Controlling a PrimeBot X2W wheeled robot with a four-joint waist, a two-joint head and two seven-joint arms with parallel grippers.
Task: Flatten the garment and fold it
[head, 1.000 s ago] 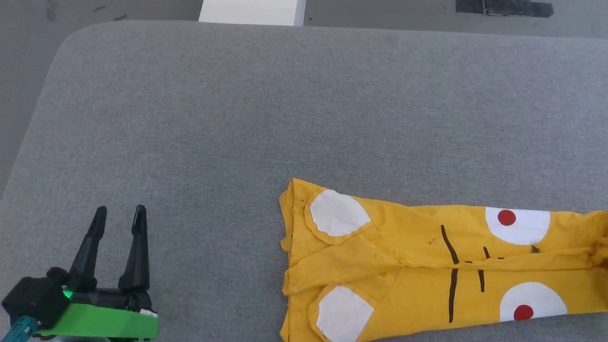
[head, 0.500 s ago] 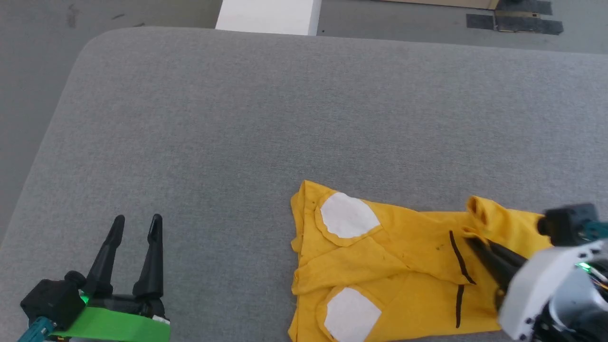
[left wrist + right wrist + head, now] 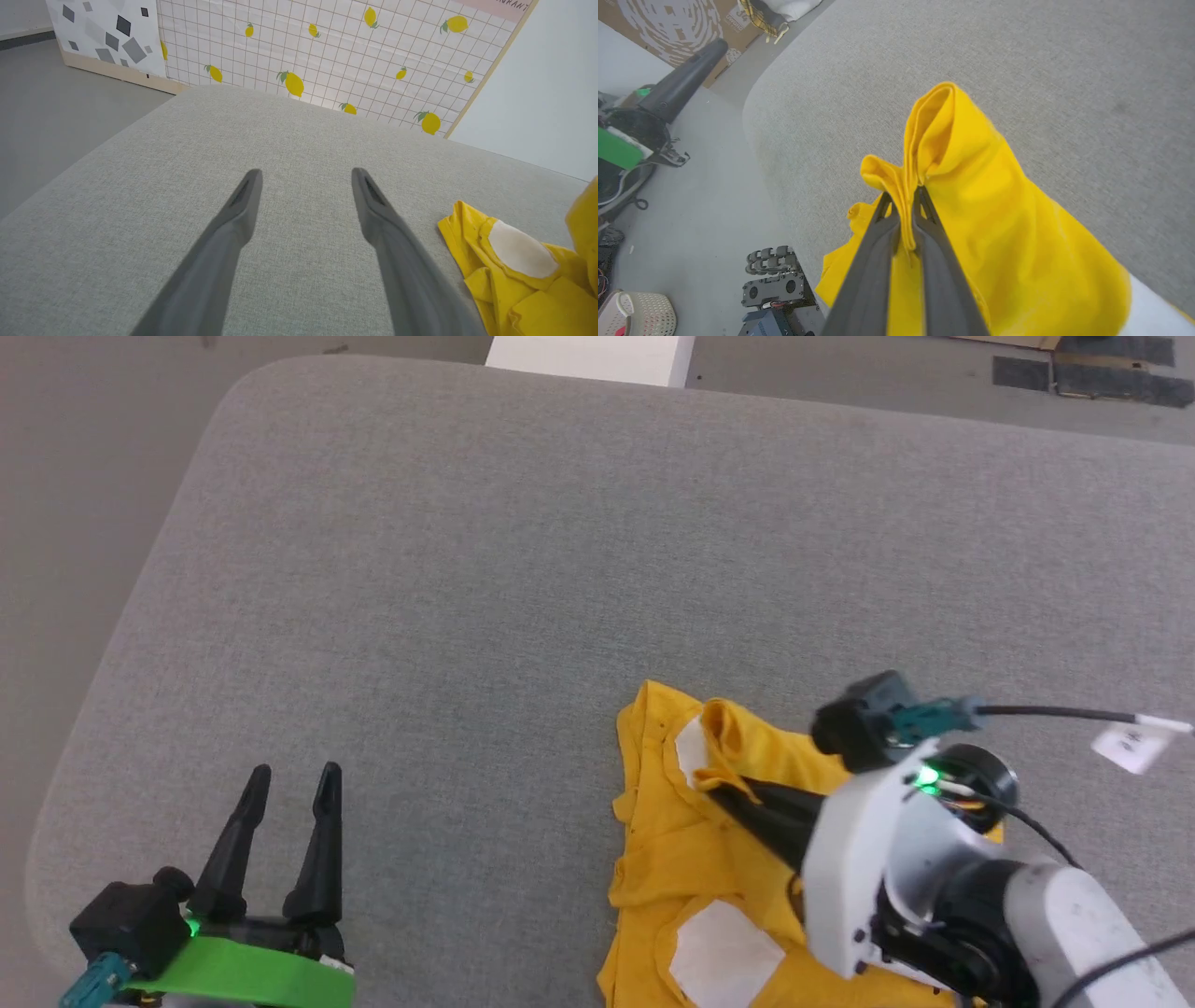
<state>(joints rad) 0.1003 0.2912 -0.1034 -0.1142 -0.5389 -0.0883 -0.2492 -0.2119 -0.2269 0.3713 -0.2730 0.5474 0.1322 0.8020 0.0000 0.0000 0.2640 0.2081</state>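
The garment (image 3: 658,840), a yellow-orange shirt with white patches, lies folded lengthwise at the near middle of the grey table (image 3: 523,569). My right gripper (image 3: 714,786) is shut on a bunched edge of it and holds that edge lifted over the shirt's left end. In the right wrist view the fabric (image 3: 971,196) is pinched between the two fingers (image 3: 873,261) and drapes down to the right. My left gripper (image 3: 291,786) stands open at the near left, well apart from the shirt, whose left end (image 3: 509,261) shows at the lower right of the left wrist view.
The table's rounded left corner (image 3: 243,392) meets grey floor. A white block (image 3: 588,357) stands beyond the far edge. A lemon-patterned panel (image 3: 336,51) stands past the table. A pale basket (image 3: 640,315) and robot base parts (image 3: 773,280) are on the floor.
My right gripper has carried the pinched end of the shirt leftward over the rest, covering the printed lines and red dots. The head camera has shifted. The left gripper stays open and still.
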